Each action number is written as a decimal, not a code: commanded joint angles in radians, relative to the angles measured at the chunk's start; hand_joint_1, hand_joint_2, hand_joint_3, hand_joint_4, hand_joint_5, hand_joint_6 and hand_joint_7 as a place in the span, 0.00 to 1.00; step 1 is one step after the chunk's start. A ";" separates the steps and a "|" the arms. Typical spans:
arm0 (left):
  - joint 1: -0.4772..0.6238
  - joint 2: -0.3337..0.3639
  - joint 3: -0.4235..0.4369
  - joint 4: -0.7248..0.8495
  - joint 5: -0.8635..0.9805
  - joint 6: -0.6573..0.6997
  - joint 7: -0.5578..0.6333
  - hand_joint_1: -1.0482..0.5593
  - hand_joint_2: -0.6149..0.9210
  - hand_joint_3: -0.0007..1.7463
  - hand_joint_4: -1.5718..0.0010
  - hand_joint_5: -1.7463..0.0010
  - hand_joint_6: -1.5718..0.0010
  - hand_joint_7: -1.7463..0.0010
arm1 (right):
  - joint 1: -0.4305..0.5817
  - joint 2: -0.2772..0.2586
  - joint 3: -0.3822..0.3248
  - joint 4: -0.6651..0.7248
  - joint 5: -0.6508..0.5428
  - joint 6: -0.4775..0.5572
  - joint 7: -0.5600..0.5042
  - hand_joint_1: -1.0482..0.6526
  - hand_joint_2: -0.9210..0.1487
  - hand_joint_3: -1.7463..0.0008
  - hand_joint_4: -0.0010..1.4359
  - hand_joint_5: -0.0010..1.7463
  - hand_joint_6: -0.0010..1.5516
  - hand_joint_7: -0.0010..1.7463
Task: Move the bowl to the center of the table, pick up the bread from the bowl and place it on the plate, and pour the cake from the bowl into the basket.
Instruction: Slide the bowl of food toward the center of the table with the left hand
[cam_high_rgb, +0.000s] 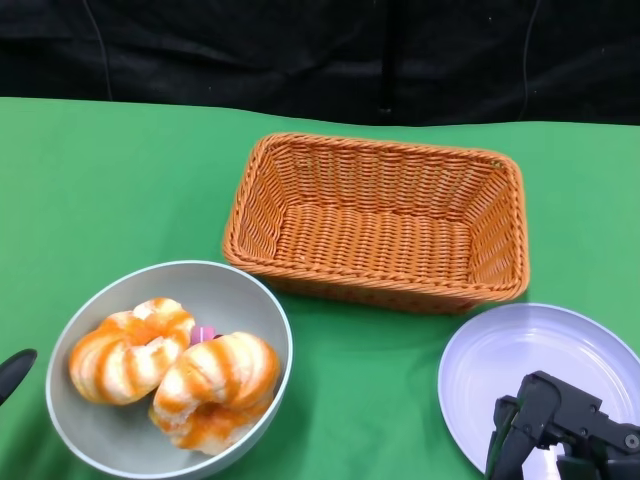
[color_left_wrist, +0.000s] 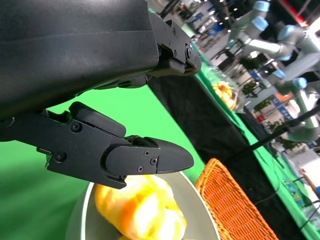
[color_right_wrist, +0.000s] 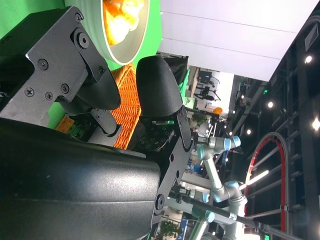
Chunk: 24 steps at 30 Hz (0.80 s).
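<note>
Gray bowl (cam_high_rgb: 255, 300) with two orange-striped breads (cam_high_rgb: 170, 370) and a small pink cake (cam_high_rgb: 203, 334) between them sits at the bench's (cam_high_rgb: 110, 190) front-left; wicker basket (cam_high_rgb: 380, 220) at center-back, plate (cam_high_rgb: 520, 350) at front-right. Left robot hand (color_left_wrist: 150, 159) is empty just beside the bowl, fingers apart. Right robot hand (cam_high_rgb: 560, 430) is over the plate's front edge, empty, fingers spread.

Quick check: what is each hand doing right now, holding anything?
Left hand: open, holding nothing, beside the bowl.
Right hand: open, empty, over the plate.
</note>
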 joint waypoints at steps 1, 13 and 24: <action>0.008 0.047 -0.033 -0.050 -0.056 0.254 -0.062 0.22 1.00 0.26 0.89 1.00 0.94 1.00 | 0.006 -0.011 -0.001 -0.016 -0.012 -0.010 0.002 0.75 0.64 0.00 0.75 1.00 0.55 1.00; -0.036 0.112 -0.081 -0.195 -0.214 0.840 -0.169 0.25 1.00 0.26 0.95 1.00 0.98 1.00 | 0.008 -0.012 0.001 -0.026 -0.016 -0.008 0.001 0.74 0.65 0.00 0.75 1.00 0.55 1.00; -0.070 0.101 -0.068 -0.292 -0.417 1.151 -0.225 0.20 1.00 0.24 0.97 1.00 0.99 0.99 | 0.009 -0.011 0.002 -0.034 -0.015 -0.001 0.002 0.71 0.65 0.00 0.74 1.00 0.54 1.00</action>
